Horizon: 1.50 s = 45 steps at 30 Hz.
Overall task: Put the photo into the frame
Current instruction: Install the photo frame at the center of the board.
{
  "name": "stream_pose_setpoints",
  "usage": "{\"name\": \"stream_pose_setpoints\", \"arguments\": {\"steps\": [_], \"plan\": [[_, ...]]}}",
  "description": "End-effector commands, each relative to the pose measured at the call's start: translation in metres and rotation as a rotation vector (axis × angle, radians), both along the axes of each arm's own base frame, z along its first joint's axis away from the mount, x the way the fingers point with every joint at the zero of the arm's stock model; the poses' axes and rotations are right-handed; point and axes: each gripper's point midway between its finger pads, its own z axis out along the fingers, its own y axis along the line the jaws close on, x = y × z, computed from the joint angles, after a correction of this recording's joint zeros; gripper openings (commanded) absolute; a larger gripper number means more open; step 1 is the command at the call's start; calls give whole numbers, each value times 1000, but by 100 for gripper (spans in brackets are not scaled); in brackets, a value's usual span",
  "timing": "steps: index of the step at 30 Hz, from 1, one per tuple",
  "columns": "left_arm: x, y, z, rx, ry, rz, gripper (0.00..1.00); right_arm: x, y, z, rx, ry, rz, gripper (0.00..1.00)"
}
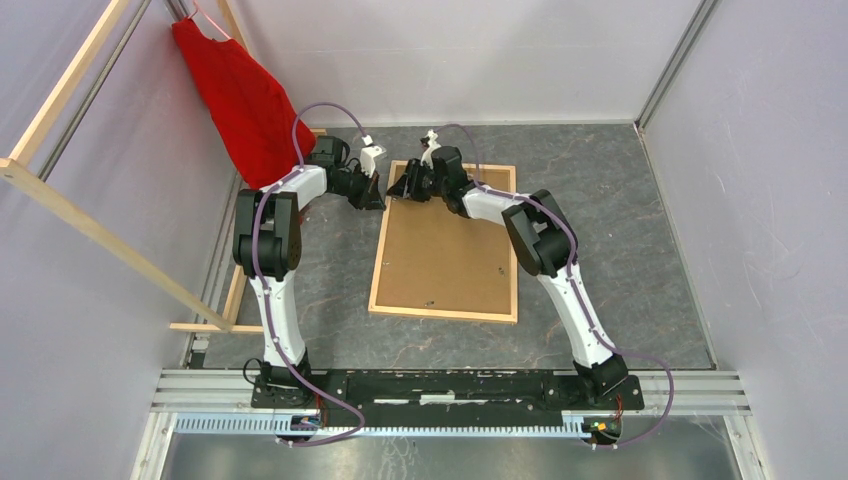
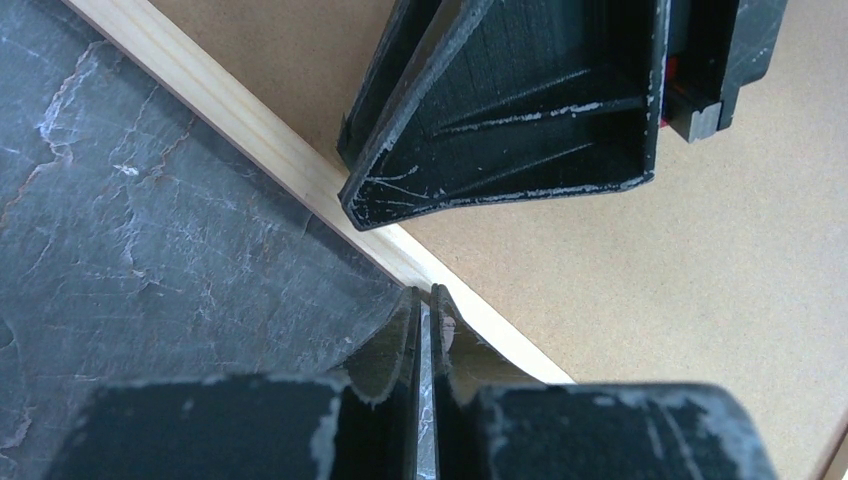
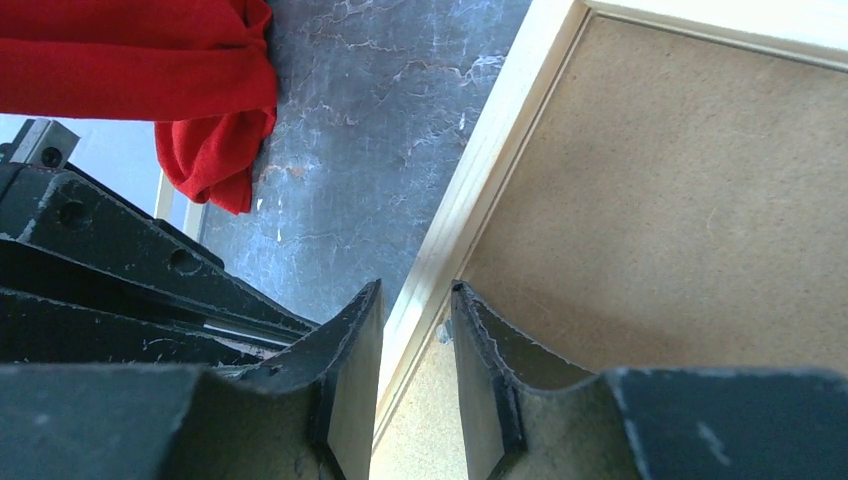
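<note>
From above, we see the frame [image 1: 445, 313] lying flat on the grey surface [image 1: 620, 250], a brown board [image 1: 450, 250] inside it. Both arms [image 1: 270, 230] reach to its far left corner.

In the left wrist view, the left pincer [image 2: 425, 300] is closed, its tips at the frame's edge.

In the right wrist view, the right pincer [image 3: 416, 290] stands half open, one finger each side of that edge; we cannot tell if it squeezes.

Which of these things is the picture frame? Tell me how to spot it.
Look at the grey marbled table; flat in its middle lies a thin light-wood rectangular frame around a brown board. Unlike the long wooden bars standing at the left, it is a closed rectangle.
</note>
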Motion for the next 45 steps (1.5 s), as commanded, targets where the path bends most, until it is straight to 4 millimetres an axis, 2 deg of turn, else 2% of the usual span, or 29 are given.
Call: {"name": "stream_pose_setpoints", "arguments": {"steps": [1, 5, 7, 13, 18, 27, 35, 45], "plan": [[-57, -8, -40, 61, 197, -72, 10, -6, -4, -5, -40, 4, -7, 37], [-57, -6, -42, 72, 193, -75, 10, -10, -30, -4, -93, -6, -65, 42], [-57, -6, -42, 71, 192, -75, 10, -15, -35, -6, -109, -6, -73, 43], [-57, -7, -41, 67, 193, -75, 10, -28, -28, -10, -120, 11, -56, 46], [-57, -8, -39, 66, 187, -78, 10, -29, -30, -8, -126, 11, -67, 47], [-57, -9, -38, 58, 190, -78, 9, -50, -17, -20, -136, 42, -42, 47], [-57, -9, -38, 55, 190, -79, 9, -36, -13, -14, -142, 22, -66, 47], [-59, -11, -38, 51, 193, -85, 9, -21, -12, -20, -189, -7, -80, 46]]}}
